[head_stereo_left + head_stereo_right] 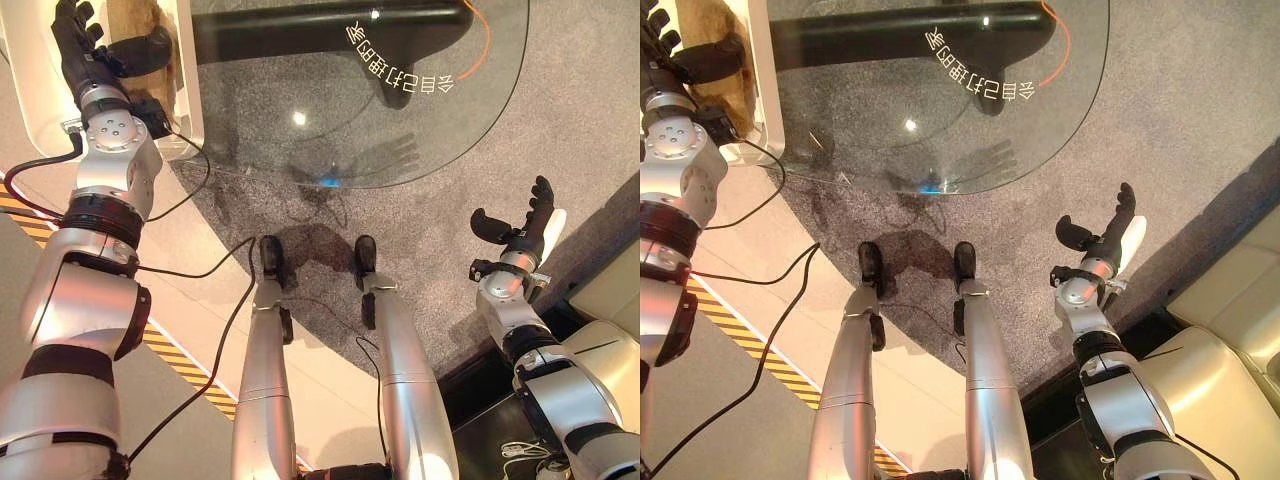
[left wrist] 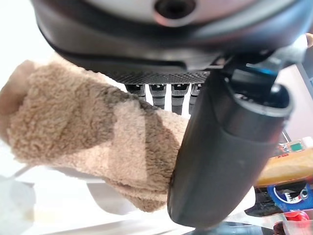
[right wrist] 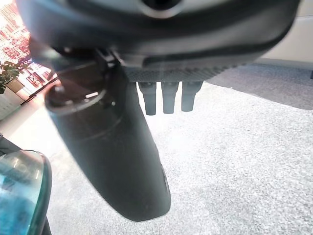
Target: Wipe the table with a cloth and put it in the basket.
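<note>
Over white basket [image 1: 190, 110], left hand [image 1: 85, 50] — wrist view shows tan cloth [image 2: 88, 142] beneath fingers [image 2: 156, 93]

**Print in my sight**

White lettering [image 1: 398, 65] runs in a curved line on the glass table [image 1: 480, 130], upside down to me; I cannot make it out. Yellow-and-black striped tape [image 1: 180, 365] crosses the floor. Colourful packets [image 2: 288, 196] carry print too small to read.

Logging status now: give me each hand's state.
Left hand: open above the tan cloth in the white basket.
Right hand: open, holding nothing.
</note>
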`<state>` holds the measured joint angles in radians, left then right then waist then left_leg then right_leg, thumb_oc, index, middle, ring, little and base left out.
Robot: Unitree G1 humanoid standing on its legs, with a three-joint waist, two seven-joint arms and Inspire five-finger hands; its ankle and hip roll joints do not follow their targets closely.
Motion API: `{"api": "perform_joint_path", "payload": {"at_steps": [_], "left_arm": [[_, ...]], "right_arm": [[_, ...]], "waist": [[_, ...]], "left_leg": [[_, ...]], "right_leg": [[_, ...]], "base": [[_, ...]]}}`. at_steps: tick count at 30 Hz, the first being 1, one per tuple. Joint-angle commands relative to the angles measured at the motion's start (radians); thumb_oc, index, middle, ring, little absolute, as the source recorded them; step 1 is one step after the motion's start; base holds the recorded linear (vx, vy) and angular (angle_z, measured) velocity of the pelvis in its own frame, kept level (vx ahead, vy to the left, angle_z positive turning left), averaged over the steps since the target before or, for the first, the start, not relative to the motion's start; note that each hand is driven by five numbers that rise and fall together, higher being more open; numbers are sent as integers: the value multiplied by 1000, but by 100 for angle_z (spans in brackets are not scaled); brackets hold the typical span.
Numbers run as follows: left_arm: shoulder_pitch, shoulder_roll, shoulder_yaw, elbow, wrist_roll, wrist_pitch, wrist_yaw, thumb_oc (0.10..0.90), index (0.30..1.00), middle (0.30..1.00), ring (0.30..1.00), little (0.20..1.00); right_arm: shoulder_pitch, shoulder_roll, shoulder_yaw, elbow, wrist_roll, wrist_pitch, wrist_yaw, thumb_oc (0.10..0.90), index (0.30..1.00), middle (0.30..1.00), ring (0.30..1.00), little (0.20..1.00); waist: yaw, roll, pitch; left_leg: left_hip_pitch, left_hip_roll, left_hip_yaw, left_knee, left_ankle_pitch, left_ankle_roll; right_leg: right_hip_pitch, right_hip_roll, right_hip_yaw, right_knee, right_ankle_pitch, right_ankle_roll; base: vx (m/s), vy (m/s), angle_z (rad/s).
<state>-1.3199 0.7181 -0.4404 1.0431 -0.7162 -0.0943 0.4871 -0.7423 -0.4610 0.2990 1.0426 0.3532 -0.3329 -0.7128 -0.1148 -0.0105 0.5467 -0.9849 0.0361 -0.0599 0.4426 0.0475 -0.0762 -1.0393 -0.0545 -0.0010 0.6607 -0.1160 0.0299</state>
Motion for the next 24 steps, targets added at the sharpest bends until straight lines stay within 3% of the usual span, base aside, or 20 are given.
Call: {"api": "perform_joint_path", "payload": {"at_steps": [1,5,13,18,24], "left_arm": [[-81,75,31,18,-8,-58,32,800,900,900,900,900],[-84,77,43,17,-17,-124,125,800,900,900,900,900],[16,92,140,-9,-25,-348,240,800,900,900,900,900],[134,105,232,-4,-58,-379,190,800,900,900,900,900],[326,119,357,11,-105,-351,60,800,900,900,900,900]], "right_arm": [[24,-67,-14,-23,14,-43,-44,800,900,900,900,900],[26,-68,-10,-14,16,-46,-36,800,900,900,900,900],[91,-27,5,14,5,-26,-37,800,900,900,900,900],[166,-5,-21,61,16,-20,59,800,900,900,900,900],[265,-6,-74,156,34,25,192,800,900,900,900,900]], "waist": [[11,-7,-27],[11,-9,-27],[20,-9,-27],[31,0,-27],[59,13,-114]], "left_leg": [[0,-36,92,120,-145,80],[5,-35,93,117,-145,80],[103,-46,84,88,-135,65],[240,-62,76,22,-116,58],[415,-82,69,-108,-88,47]], "right_leg": [[54,51,-47,-112,45,-13],[59,52,-45,-114,44,-13],[143,58,-40,-135,44,-6],[274,59,-44,-190,37,-4],[465,34,-67,-305,32,-4]], "base": [[0,0,0],[0,0,0],[0,0,0],[0,0,0],[50,-5,-2]]}}
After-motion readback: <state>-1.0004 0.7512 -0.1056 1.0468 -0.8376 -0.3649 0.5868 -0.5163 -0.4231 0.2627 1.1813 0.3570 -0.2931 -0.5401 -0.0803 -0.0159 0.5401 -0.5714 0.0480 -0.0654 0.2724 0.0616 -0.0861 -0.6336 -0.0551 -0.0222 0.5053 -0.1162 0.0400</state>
